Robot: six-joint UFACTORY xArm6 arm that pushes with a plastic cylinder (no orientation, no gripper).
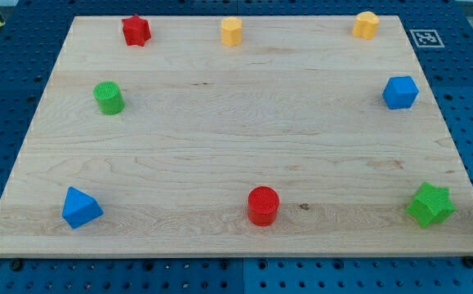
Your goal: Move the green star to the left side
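Observation:
The green star (430, 204) lies on the wooden board (236, 139) at the view's bottom right, close to the right edge. My tip does not show in the camera view. No rod or arm is in view either.
A red cylinder (263, 205) stands at the bottom middle and a blue triangular block (80, 207) at the bottom left. A green cylinder (108, 98) is at the left. A red star (136, 31), a yellow hexagonal block (232, 31) and a yellow block (366, 25) line the top. A blue cube (400, 92) is at the right.

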